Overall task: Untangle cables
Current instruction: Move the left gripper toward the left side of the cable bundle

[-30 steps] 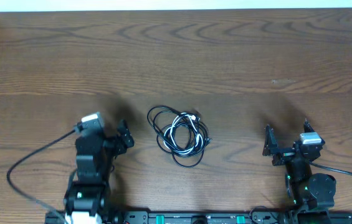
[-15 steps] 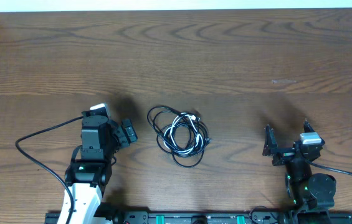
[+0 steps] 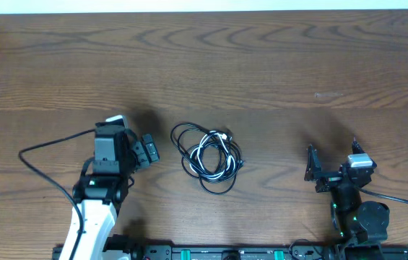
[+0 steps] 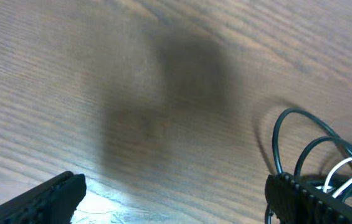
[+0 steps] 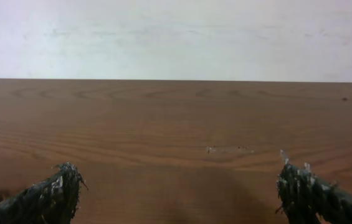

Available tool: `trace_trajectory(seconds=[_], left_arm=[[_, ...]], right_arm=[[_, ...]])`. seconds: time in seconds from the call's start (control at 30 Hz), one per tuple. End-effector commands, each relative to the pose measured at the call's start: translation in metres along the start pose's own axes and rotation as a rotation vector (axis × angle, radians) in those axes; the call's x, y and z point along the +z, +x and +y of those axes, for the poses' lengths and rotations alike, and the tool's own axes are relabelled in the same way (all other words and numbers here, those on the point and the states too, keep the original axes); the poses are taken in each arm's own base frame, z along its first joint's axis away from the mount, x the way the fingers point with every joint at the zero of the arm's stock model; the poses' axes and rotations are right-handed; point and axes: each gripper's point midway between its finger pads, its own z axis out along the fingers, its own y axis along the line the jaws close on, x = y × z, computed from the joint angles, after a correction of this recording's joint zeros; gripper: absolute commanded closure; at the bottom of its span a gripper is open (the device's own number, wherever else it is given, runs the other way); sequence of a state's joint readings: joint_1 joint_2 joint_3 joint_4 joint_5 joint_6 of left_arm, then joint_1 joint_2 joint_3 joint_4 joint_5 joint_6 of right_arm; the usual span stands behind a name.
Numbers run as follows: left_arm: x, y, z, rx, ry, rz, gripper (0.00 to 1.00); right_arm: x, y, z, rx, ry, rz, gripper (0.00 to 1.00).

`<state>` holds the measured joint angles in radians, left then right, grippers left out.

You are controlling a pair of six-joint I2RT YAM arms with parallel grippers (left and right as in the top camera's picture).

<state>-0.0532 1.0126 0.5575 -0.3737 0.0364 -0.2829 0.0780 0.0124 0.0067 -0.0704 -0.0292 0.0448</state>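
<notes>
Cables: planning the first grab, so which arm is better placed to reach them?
Left. The left gripper sits open beside the cables, which show in its wrist view; the right gripper, also open, stands farther away.

A dark brown table (image 3: 261,65) fills our view, its wood grain running in wavy, darker bands with a paler sheen in places. The cables (image 3: 207,155) are mostly black, with one white cord (image 3: 205,144) among them. The left gripper (image 3: 148,150) is black, and we note a white lower link (image 3: 92,225) on its arm. The right gripper (image 5: 177,169) is black too, its fingers (image 5: 45,196) flecked pale grey. Small green lights (image 3: 353,217) glow on the right arm. The wall (image 5: 176,37) is off-white.
</notes>
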Motion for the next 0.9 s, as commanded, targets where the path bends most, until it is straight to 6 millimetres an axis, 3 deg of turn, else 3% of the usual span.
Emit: trace_trajectory(seconds=[0.0, 0.33, 0.57, 0.87], left_arm=[[0.003, -0.003, -0.012, 0.026, 0.046, 0.042, 0.03], [0.014, 0.004, -0.024, 0.066, 0.089, 0.117, 0.03], [0.007, 0.013, -0.063, 0.277, 0.147, 0.110, 0.03], [0.004, 0.026, -0.083, 0.366, 0.160, 0.111, 0.03]], right_arm=[[0.000, 0.000, 0.002, 0.002, -0.008, -0.001, 0.01], [0.000, 0.000, 0.002, 0.002, -0.008, -0.001, 0.01], [0.000, 0.000, 0.002, 0.002, -0.008, -0.001, 0.01], [0.000, 0.000, 0.002, 0.002, -0.007, -0.001, 0.01]])
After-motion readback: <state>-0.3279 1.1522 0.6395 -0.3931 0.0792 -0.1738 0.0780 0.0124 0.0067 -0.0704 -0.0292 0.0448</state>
